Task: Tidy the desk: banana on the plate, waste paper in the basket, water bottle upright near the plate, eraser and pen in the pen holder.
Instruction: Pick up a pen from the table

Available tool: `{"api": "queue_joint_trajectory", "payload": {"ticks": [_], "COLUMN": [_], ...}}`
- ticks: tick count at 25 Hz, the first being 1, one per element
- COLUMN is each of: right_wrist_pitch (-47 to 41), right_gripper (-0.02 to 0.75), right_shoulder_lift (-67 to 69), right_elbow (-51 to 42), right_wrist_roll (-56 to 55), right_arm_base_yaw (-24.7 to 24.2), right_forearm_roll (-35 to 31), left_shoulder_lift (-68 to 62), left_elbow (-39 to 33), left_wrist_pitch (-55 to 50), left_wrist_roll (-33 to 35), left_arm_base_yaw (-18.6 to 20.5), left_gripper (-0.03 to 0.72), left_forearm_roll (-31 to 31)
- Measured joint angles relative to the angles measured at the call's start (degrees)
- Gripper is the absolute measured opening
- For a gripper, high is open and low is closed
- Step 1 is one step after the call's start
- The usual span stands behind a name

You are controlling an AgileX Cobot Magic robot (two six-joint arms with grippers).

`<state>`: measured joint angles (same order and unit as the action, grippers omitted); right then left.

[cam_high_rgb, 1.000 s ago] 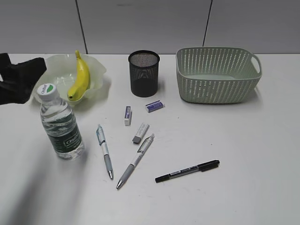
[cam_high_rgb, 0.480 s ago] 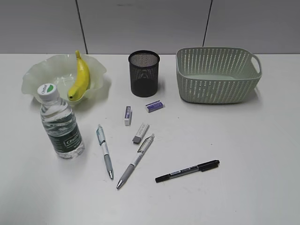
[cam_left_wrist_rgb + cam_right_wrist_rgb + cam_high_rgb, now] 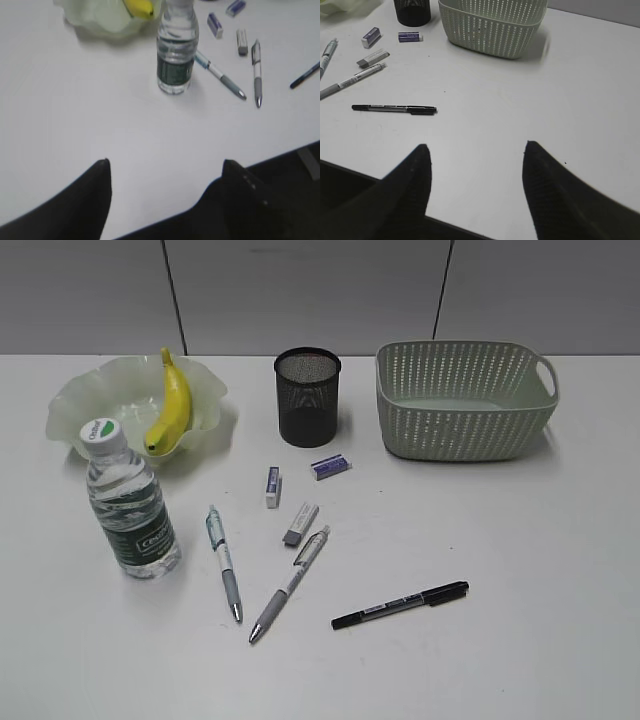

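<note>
The yellow banana lies in the pale-green ruffled plate at the back left. In front of the plate the water bottle stands upright. The black mesh pen holder and the sage basket stand at the back. Three erasers and three pens lie on the desk. No waste paper is in view. Neither arm shows in the exterior view. My left gripper hovers open near the front edge, well short of the bottle. My right gripper is open over bare desk.
In the right wrist view the black pen lies ahead and to the left of the fingers, with the basket further back. The desk's front edge runs just under both grippers. A grey panelled wall closes off the back.
The left arm, a second ago at the left edge beside the plate and bottle, has drawn back out of the exterior view. The things on the desk have not moved.
</note>
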<state>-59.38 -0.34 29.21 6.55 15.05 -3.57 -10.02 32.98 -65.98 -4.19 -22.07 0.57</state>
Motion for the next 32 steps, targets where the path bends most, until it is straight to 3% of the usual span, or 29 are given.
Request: {"api": "queue_joint_trajectory", "payload": {"ticks": [7, 20, 25, 32], "right_wrist_pitch": [4.64, 7.19, 7.19, 4.83], "right_gripper": [0.463, 0.463, 0.463, 0.399], "right_shoulder_lift": [11.75, 61.39, 76.93, 95.39], "right_elbow": [2.98, 20.17, 30.19, 45.49], "right_wrist_roll": [2.96, 5.64, 1.95, -20.73], "right_arm_base_yaw": [0.0, 1.02, 9.55, 21.36], "right_forearm_roll": [-6.75, -16.66, -16.99, -12.93], "left_shoulder_lift": [9.7, 10.3, 10.3, 10.3], "left_elbow": [-2.17, -2.16, -2.16, -2.16], "left_wrist_pitch": [4.75, 5.18, 5.18, 5.18], "left_wrist_roll": [0.24, 0.44, 0.44, 0.46], "left_arm_base_yaw": [0.0, 0.0, 0.0, 0.0], "left_gripper": [0.501, 0.456, 0.452, 0.451], "left_forearm_roll": [0.67, 0.83, 0.83, 0.83]}}
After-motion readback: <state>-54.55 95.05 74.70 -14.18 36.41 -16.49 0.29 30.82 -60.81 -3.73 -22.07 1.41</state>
